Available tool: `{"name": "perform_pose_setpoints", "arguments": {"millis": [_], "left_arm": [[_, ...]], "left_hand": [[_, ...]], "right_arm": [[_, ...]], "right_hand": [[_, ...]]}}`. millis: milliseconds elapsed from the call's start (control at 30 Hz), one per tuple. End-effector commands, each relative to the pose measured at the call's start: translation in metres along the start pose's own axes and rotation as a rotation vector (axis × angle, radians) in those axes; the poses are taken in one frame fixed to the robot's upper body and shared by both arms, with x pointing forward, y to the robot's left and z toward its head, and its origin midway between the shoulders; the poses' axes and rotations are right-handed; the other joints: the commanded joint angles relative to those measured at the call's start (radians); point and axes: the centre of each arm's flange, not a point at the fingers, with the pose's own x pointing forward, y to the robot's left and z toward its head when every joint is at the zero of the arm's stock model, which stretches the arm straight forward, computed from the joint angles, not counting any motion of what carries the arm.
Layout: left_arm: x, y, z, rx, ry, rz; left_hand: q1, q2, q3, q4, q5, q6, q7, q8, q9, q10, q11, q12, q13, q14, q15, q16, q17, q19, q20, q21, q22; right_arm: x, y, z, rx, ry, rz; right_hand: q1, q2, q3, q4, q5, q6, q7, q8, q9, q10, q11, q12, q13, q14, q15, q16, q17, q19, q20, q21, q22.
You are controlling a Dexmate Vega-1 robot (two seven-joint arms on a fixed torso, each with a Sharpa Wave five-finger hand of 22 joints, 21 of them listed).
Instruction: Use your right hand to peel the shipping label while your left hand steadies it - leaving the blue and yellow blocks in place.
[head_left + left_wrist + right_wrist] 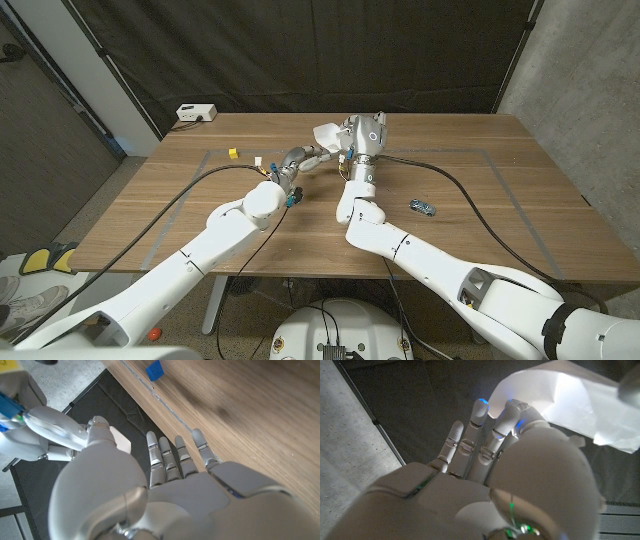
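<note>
Near the far middle of the wooden table [480,215], both hands meet around the shipping label [327,136], a white sheet lifted off the surface. In the head view the right hand [362,135] is raised above the table with its wrist turned upward, and the label shows at about nine o'clock from it, touching the fingers. The right wrist view shows the label [560,397] as a bright, creased white sheet against the dark curtain, with the fingertips [507,410] of the right hand [485,455] closed on its near edge, so this hand is clamped on the sheet. The left hand [295,158] reaches in from about seven o'clock of the label, just beside its lower edge. In the left wrist view the left hand [177,462] has its fingers held straight and close together, and a corner of the white label [120,439] sits just beside them, next to the other hand; the left hand is not gripping the sheet. The yellow block [232,153] lies on the table well apart from the hands, at about nine o'clock of them. The blue block [154,370] rests on the wood, seen in the left wrist view.
</note>
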Motion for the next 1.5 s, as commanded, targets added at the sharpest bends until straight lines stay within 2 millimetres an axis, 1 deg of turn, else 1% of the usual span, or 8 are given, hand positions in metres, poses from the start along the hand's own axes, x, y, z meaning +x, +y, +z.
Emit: {"name": "perform_pose_setpoints", "arguments": {"millis": [33,200,400,733,933,1133,1233,1500], "left_arm": [[0.006,-0.013,0.002,-0.138,0.001,-0.068],[0.003,-0.013,0.001,-0.230,-0.015,0.043],[-0.002,-0.012,-0.002,-0.323,-0.028,0.180],[-0.003,-0.010,-0.002,-0.374,-0.035,0.228],[0.002,-0.010,-0.001,-0.362,-0.008,0.191],[0.008,-0.011,0.002,-0.339,0.006,0.176],[0.011,-0.012,0.004,-0.281,0.030,0.131],[0.021,-0.017,0.009,-0.169,0.062,-0.062]], "left_hand": [[0.024,0.013,0.002,-0.005,0.007,0.017,-0.007,-0.006,-0.012,0.026,-0.001,0.005,-0.009,0.012,-0.004,0.000,0.000,-0.047,0.003,0.013,-0.001],[0.087,0.070,0.031,-0.017,-0.011,0.212,-0.026,-0.010,-0.094,0.156,-0.059,0.028,-0.075,0.120,-0.053,0.010,-0.022,0.005,0.003,0.052,-0.009],[0.123,0.092,0.048,-0.026,-0.039,0.337,-0.025,-0.018,-0.142,0.255,-0.079,0.046,-0.122,0.205,-0.087,0.014,-0.037,0.046,0.003,0.079,-0.020],[0.153,0.103,0.061,-0.034,-0.052,0.422,-0.033,-0.019,-0.156,0.320,-0.096,0.057,-0.154,0.258,-0.109,0.012,-0.046,0.060,0.004,0.096,-0.026],[0.163,0.094,0.061,-0.038,-0.055,0.382,-0.044,-0.048,-0.156,0.276,-0.094,0.041,-0.159,0.240,-0.105,-0.006,-0.050,0.056,0.004,0.101,-0.029],[0.179,0.107,0.073,-0.039,-0.059,0.435,-0.039,-0.047,-0.159,0.320,-0.103,0.053,-0.173,0.260,-0.107,-0.009,-0.051,0.051,0.004,0.108,-0.032],[0.179,0.097,0.070,-0.038,-0.064,0.387,-0.043,-0.076,-0.158,0.273,-0.097,0.036,-0.176,0.251,-0.096,-0.020,-0.053,0.049,0.005,0.112,-0.034],[0.095,0.026,-0.002,0.002,-0.034,0.028,0.001,-0.204,-0.094,0.014,0.009,-0.019,-0.135,0.047,-0.004,-0.080,-0.042,-0.034,0.005,0.105,-0.055]], "right_arm": [[0.004,0.004,0.005,-0.007,-0.014,-0.008],[0.006,0.005,0.004,-0.008,-0.013,-0.003],[0.008,0.008,0.003,-0.012,-0.010,0.009],[0.015,0.012,0.002,-0.012,-0.013,0.020],[0.018,0.013,0.000,0.006,-0.023,0.024],[0.021,0.014,-0.004,0.026,-0.031,0.027],[0.022,0.016,-0.005,0.032,-0.034,0.036],[0.028,0.019,-0.008,0.044,-0.028,0.047]], "right_hand": [[-0.004,-0.007,0.012,0.002,0.012,0.028,0.031,0.003,0.004,0.008,-0.001,-0.003,0.002,0.011,-0.091,-0.002,-0.002,-0.002,0.001,0.013,-0.001],[-0.009,-0.010,0.017,0.002,0.017,0.029,0.031,0.002,0.004,0.007,-0.001,-0.008,0.006,0.015,-0.092,0.000,-0.004,-0.005,0.000,0.026,-0.006],[-0.013,-0.012,0.021,0.002,0.020,0.026,0.031,0.000,0.005,0.008,-0.002,-0.009,0.010,0.012,-0.092,-0.001,-0.005,-0.008,0.001,0.035,-0.010],[-0.018,-0.013,0.028,0.002,0.025,0.027,0.030,-0.002,0.005,0.010,-0.002,-0.016,0.012,0.013,-0.092,-0.001,-0.008,-0.011,0.003,0.050,-0.018],[-0.023,-0.016,0.032,0.002,0.029,0.028,0.030,-0.002,0.006,0.012,-0.002,-0.021,0.012,0.014,-0.092,0.001,-0.009,-0.012,0.001,0.060,-0.025],[-0.027,-0.019,0.036,0.002,0.031,0.027,0.030,-0.003,0.006,0.011,-0.002,-0.023,0.017,0.015,-0.093,0.004,-0.006,-0.012,-0.001,0.066,-0.031],[-0.029,-0.019,0.039,0.003,0.032,0.027,0.029,-0.003,0.007,0.012,-0.002,-0.024,0.018,0.014,-0.093,0.002,-0.008,-0.012,0.000,0.070,-0.035],[-0.033,-0.020,0.043,0.002,0.035,0.028,0.028,-0.004,0.009,0.014,-0.003,-0.027,0.022,0.016,-0.093,0.004,-0.008,-0.014,-0.002,0.078,-0.043]]}}
